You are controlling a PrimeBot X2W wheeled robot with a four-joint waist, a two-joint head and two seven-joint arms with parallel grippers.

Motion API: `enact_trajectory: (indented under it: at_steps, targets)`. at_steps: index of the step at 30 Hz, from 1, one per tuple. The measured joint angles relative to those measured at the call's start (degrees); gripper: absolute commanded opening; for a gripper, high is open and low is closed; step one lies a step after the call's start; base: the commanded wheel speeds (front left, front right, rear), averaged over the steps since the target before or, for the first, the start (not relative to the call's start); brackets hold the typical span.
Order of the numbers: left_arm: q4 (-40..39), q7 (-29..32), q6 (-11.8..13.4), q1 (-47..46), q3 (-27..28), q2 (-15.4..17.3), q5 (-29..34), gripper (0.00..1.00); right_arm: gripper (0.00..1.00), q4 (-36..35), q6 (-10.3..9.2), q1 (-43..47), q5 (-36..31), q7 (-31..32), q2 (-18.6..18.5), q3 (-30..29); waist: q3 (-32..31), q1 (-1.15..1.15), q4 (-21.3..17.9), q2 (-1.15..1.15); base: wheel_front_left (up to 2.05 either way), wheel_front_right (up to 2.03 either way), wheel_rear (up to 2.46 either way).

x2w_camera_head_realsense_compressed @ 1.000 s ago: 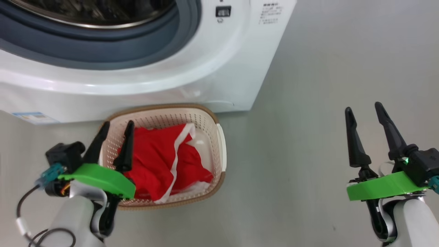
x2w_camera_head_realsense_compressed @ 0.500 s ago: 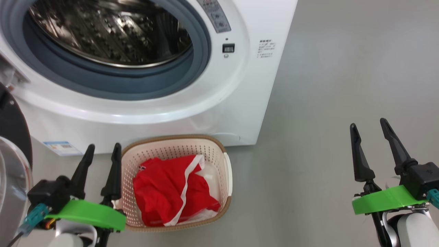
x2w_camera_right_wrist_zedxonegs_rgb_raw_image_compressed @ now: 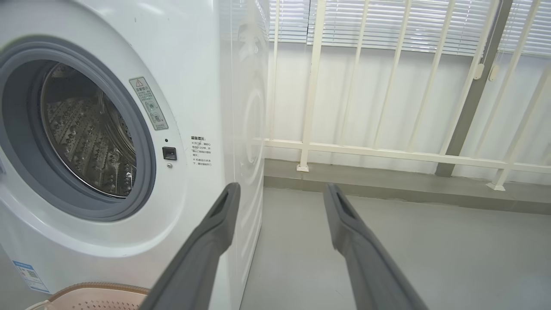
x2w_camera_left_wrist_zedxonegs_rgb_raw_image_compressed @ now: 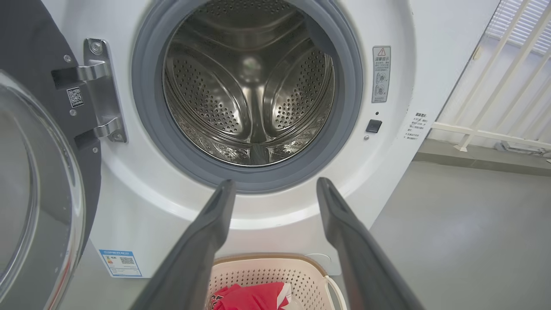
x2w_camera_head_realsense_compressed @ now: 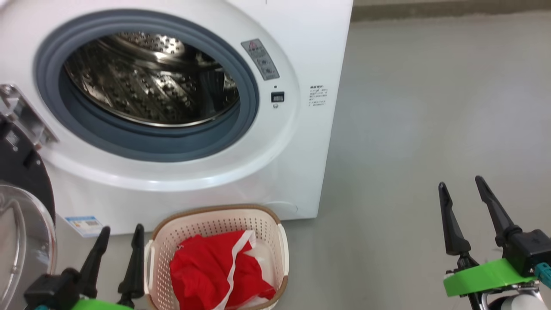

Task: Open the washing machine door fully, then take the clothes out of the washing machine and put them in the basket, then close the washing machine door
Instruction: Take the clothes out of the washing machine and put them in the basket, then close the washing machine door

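Observation:
The white washing machine [x2w_camera_head_realsense_compressed: 301, 34] stands with its steel drum [x2w_camera_head_realsense_compressed: 150, 82] showing no clothes inside. Its door [x2w_camera_head_realsense_compressed: 19, 224] hangs swung open at the far left, black rim and clear glass bowl [x2w_camera_left_wrist_zedxonegs_rgb_raw_image_compressed: 34, 193] facing me. Red clothes [x2w_camera_head_realsense_compressed: 215, 271] with white trim lie in the cream basket [x2w_camera_head_realsense_compressed: 282, 245] on the floor below the machine's front. My left gripper [x2w_camera_head_realsense_compressed: 120, 234] is open just left of the basket, holding nothing. My right gripper [x2w_camera_head_realsense_compressed: 460, 187] is open over bare floor far to the right. In the left wrist view my left gripper [x2w_camera_left_wrist_zedxonegs_rgb_raw_image_compressed: 275, 183] points at the drum's lower seal.
A blue label [x2w_camera_head_realsense_compressed: 84, 224] is stuck low on the machine's front. Grey floor [x2w_camera_head_realsense_compressed: 409, 129] stretches right of the machine. A cream railing [x2w_camera_right_wrist_zedxonegs_rgb_raw_image_compressed: 387, 150] and blinds stand behind it. The door's metal hinge [x2w_camera_left_wrist_zedxonegs_rgb_raw_image_compressed: 97, 90] sits left of the opening.
The head camera has tilted up, so the drum and door have come into view and the basket sits lower. My left gripper has drawn back off the basket's left rim.

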Motion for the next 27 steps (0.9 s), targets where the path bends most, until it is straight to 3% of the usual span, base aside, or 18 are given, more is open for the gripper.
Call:
enact_trajectory:
  at_steps: [10, 27]
  targets:
    - [-5.0, 0.8, 2.3, 5.0, 0.1, 1.5, 1.0, 1.0, 1.0, -1.7, 0.0, 3.3, 0.0, 0.6, 0.1, -0.4, -4.0, 0.0, -0.6, 0.0, 0.0, 0.0, 0.0]
    - [-6.6, 1.7, 3.3, 6.1, 0.1, 2.2, 0.9, 1.0, 1.0, -3.1, 0.0, 4.6, 0.0, 1.6, 0.2, -0.4, -4.2, 0.0, -0.3, 0.0, -0.03, 0.03, 0.0]
